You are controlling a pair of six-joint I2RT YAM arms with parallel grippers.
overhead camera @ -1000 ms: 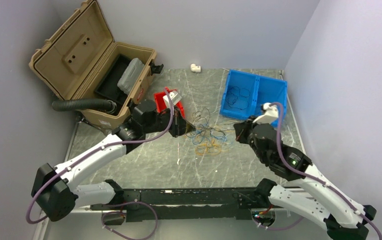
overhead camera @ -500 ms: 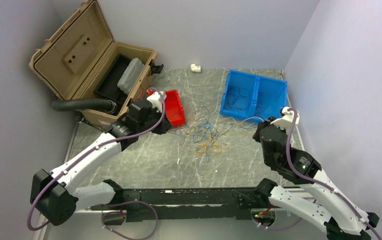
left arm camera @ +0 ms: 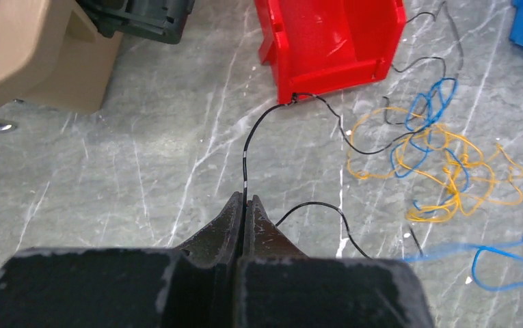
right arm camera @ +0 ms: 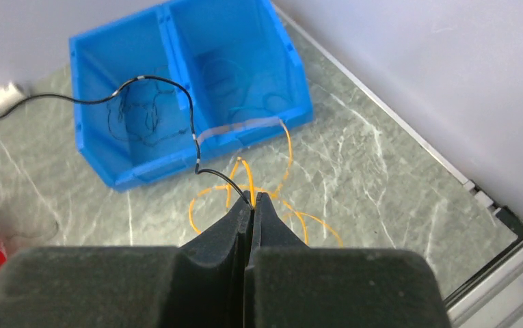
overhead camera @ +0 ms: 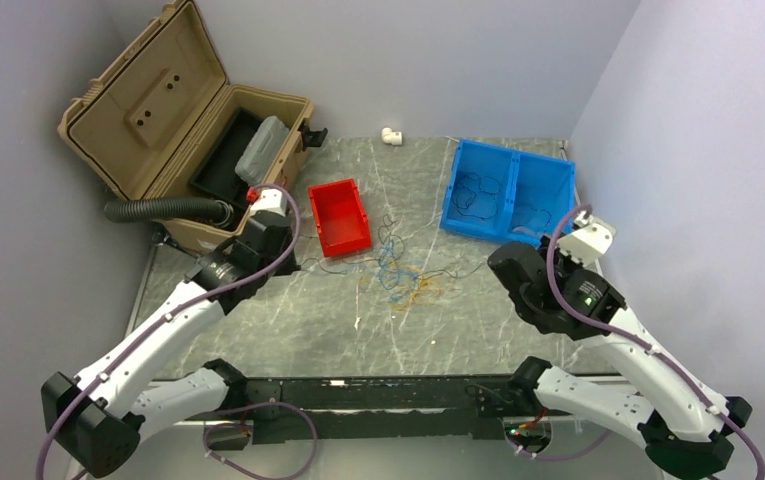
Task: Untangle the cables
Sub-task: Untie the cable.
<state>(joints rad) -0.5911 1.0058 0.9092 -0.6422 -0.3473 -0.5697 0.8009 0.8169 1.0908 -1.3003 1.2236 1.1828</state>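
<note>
The cables (overhead camera: 408,275) lie as a loose tangle of orange, blue and dark strands on the grey table between the two arms; the left wrist view shows this tangle (left arm camera: 436,157) to the right. My left gripper (left arm camera: 245,199) is shut on one black cable (left arm camera: 246,154), which runs past the red bin's corner into the tangle. In the top view the left gripper (overhead camera: 291,263) sits left of the tangle. My right gripper (right arm camera: 253,198) is shut on another black cable (right arm camera: 156,80) that arcs over the blue bin. An orange cable is pinched in its tips too, hanging in loops. The right gripper (overhead camera: 495,266) is right of the tangle.
A red bin (overhead camera: 338,215) stands just behind the tangle. A blue two-compartment bin (overhead camera: 508,190) at the back right holds thin dark and blue wires. An open tan case (overhead camera: 178,130) and a black ribbed hose (overhead camera: 158,208) fill the back left. A white fitting (overhead camera: 391,135) lies by the wall.
Both arms have drawn apart, the left gripper leftward and the right gripper rightward, each still pinching a black cable. The tangle has been stretched out and flattened.
</note>
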